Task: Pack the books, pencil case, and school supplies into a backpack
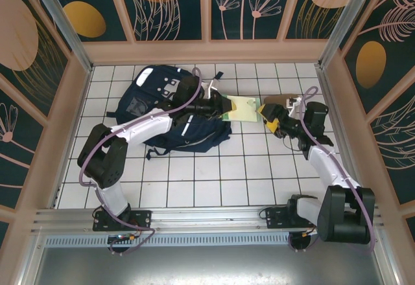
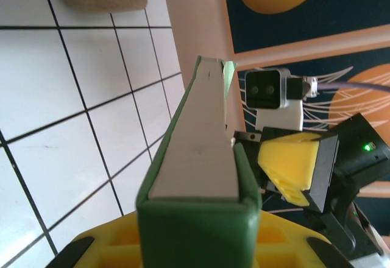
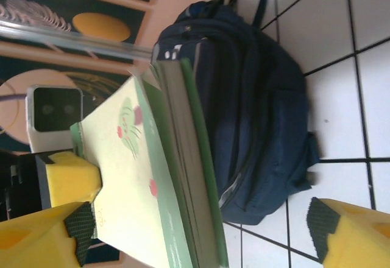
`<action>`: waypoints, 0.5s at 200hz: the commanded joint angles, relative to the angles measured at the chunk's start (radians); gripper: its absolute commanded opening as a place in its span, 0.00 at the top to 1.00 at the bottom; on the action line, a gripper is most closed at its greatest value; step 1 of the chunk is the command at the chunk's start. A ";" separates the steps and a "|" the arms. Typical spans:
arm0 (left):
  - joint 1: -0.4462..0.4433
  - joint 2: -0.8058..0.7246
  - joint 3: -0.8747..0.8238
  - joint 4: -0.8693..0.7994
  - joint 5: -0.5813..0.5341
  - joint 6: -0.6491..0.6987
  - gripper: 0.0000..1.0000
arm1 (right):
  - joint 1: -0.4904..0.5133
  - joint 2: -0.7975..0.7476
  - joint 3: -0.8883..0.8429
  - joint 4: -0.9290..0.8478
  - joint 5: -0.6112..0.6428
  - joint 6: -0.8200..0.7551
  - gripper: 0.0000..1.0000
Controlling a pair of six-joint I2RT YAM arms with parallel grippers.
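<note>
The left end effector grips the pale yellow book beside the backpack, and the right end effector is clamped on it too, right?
No. The right end effector is open, not clamped on the book; the right wrist view shows its fingers spread wide. The left end effector does grip the book beside the backpack.

The navy backpack [image 1: 201, 136] lies flat on the white tiles, at 11 o'clock from the table centre. A closed book [image 1: 243, 109], with a pale yellow cover and a green spine, is up off the tiles just at its 3 o'clock side. A tan pouch [image 1: 276, 98] lies at 3 o'clock of the book.
</note>
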 commanded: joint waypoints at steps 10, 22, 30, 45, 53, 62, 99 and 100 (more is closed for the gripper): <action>-0.001 -0.026 0.028 0.056 0.076 -0.011 1.00 | -0.003 0.052 -0.010 0.153 -0.104 0.065 0.20; -0.002 -0.023 0.020 0.084 0.086 -0.033 1.00 | 0.000 0.069 -0.012 0.195 -0.109 0.093 0.27; -0.002 -0.021 0.018 0.094 0.090 -0.040 1.00 | 0.005 0.081 -0.009 0.216 -0.116 0.105 0.32; -0.002 -0.023 0.016 0.109 0.092 -0.053 1.00 | 0.017 0.098 0.006 0.231 -0.121 0.111 0.42; -0.002 -0.022 0.017 0.112 0.092 -0.054 1.00 | 0.022 0.103 0.012 0.237 -0.125 0.112 0.49; -0.002 -0.020 0.017 0.111 0.094 -0.057 0.99 | 0.027 0.108 0.018 0.239 -0.127 0.112 0.59; -0.002 -0.003 0.031 0.068 0.079 -0.037 0.93 | 0.029 0.100 0.044 0.191 -0.106 0.088 1.00; 0.000 -0.003 0.033 0.066 0.078 -0.034 0.92 | 0.029 0.099 0.045 0.187 -0.105 0.087 1.00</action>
